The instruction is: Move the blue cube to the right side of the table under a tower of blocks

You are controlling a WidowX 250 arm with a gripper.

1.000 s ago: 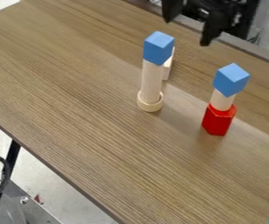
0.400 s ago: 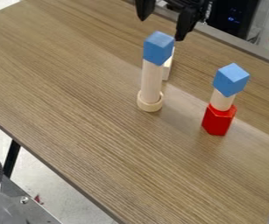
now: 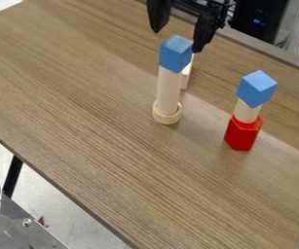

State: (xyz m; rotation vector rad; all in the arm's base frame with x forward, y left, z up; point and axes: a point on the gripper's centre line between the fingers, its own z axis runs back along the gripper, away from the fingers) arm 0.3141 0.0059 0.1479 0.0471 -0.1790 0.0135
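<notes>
- OK, pincer [image 3: 176, 40] is at the top of the view, fingers apart, nothing between them. Looks close to the nearer target, no grip that I can see.
- Two blue cubes on the bench [image 3: 100, 146]. Left blue cube [image 3: 176, 53] tops the tall cylinder [image 3: 168, 90], whose foot sits at a pale ring [image 3: 167, 118]. Right blue cube [image 3: 257, 88] tops the short cylinder [image 3: 247, 112] on the red block [image 3: 243, 135].
- Task doesn't say which cube. From pincer position, I'd judge the left one; step in hand is lining up for the pick.
- Centre over the cube before dropping. Match finger pads to two opposite flat faces, not corners.
- Come down plumb. Tall stack, narrow foot: a side nudge probably tips it.
- Pale block [image 3: 187, 78] is just behind the cylinder; mind the far finger.
- Grip cube only, keep tips off the cylinder. Close gently, lift straight up, then go sideways.
- Carry high enough to clear the right stack.
- "Under a tower" is vague. Settle the drop spot first; I'd avoid disturbing the red block.
</notes>
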